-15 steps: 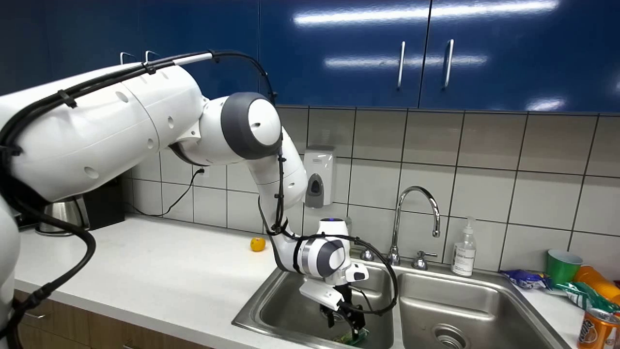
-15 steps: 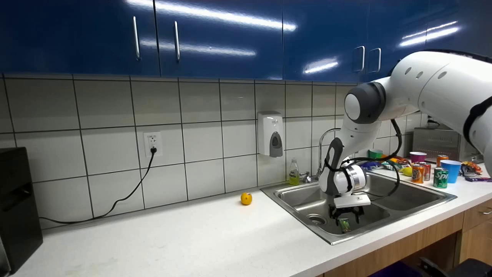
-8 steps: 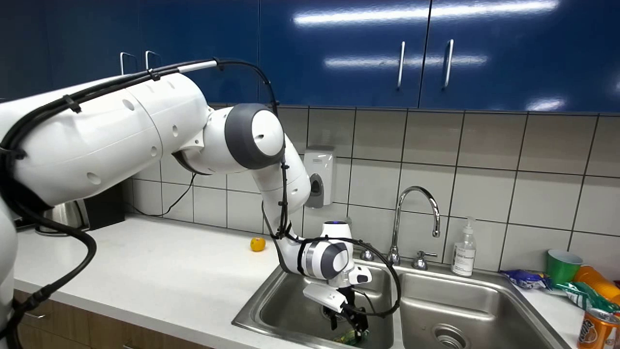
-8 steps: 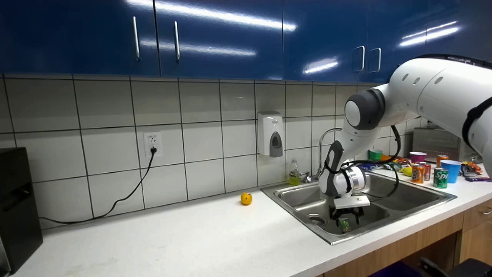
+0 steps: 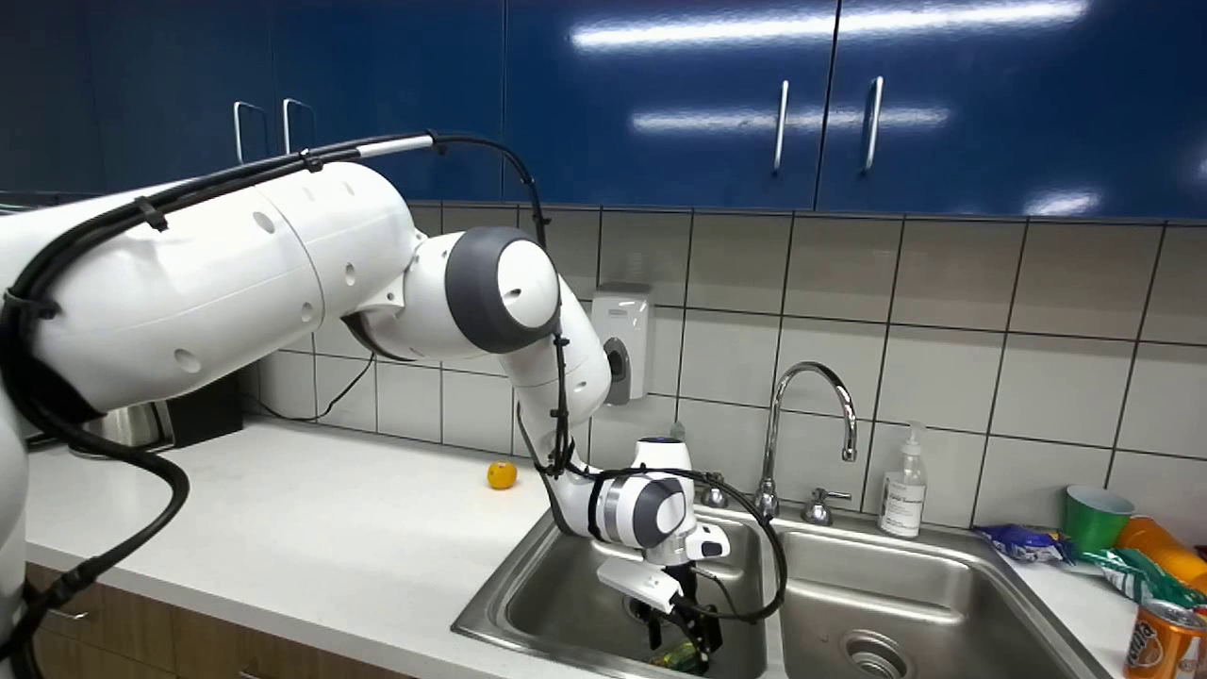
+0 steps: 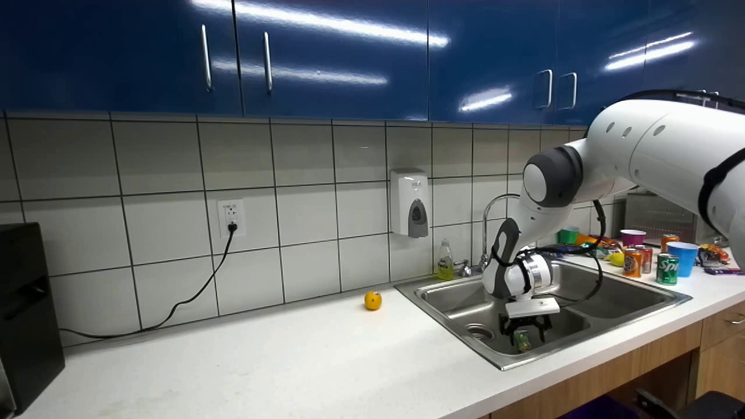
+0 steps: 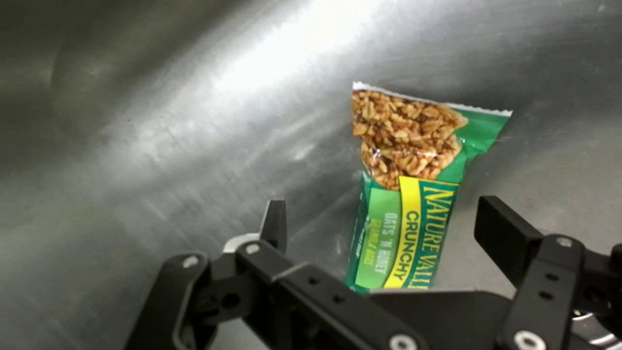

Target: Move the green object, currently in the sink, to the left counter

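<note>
- Change since the earlier frame: the arm (image 5: pixel 509 292) has come down, and the gripper (image 7: pixel 388 231) sits lower in the sink (image 6: pixel 505 361); the snack bar (image 7: pixel 408 189) shows no visible shift.
- Task item: snack bar, lying on the sink floor, in the basin beside the left counter (image 6: pixel 279 372). One end is hidden behind the gripper in the wrist view.
- Jaws: spread wide, one of the fingers (image 7: pixel 503 238) to each side of the snack bar with a gap at both, nothing held.
- Likely fault, displacement: the snack bar lies nearer one finger and slightly turned. Uneven contact may slide or twist it on the smooth sink floor.
- Likely fault, slip: closing too high may catch only loose wrapper (image 7: pixel 481 129).
- Likely fault, collision: sideways travel begun too low may strike the sink wall or rim. Raise fully first.
- Clearance: the gripper works near the front wall and the divider (image 5: pixel 775 651) of the sink. The tap (image 5: pixel 774 424) stands at the sink's back edge, off the direct route.
- Set-down room: the left counter adjoins the sink and offers a broad stretch. Avoid the orange fruit (image 6: pixel 373 300) near the sink's back corner.
</note>
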Controlling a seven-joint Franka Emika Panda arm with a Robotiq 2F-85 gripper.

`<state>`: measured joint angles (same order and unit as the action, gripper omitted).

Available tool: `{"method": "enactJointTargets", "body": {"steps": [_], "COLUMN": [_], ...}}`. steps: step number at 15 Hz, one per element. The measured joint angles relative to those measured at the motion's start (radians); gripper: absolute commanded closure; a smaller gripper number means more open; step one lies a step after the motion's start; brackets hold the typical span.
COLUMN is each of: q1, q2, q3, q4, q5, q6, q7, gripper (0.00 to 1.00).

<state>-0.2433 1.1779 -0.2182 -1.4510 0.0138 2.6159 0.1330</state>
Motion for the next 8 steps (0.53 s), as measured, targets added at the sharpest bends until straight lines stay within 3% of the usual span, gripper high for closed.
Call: {"method": "enactJointTargets", "body": {"steps": [6, 7, 8], "q1": [-0.001, -0.001, -0.002], "q2": [0.039, 0.044, 0.050], "q3": [0.000, 0.000, 0.000], "q4": [0.069, 0.079, 0.090], "q5": [0.000, 0.000, 0.000], "q6": [-0.042, -0.048, -0.055], "q7": [0.000, 0.000, 0.000], "gripper": [0.00, 0.05, 0.28]}}
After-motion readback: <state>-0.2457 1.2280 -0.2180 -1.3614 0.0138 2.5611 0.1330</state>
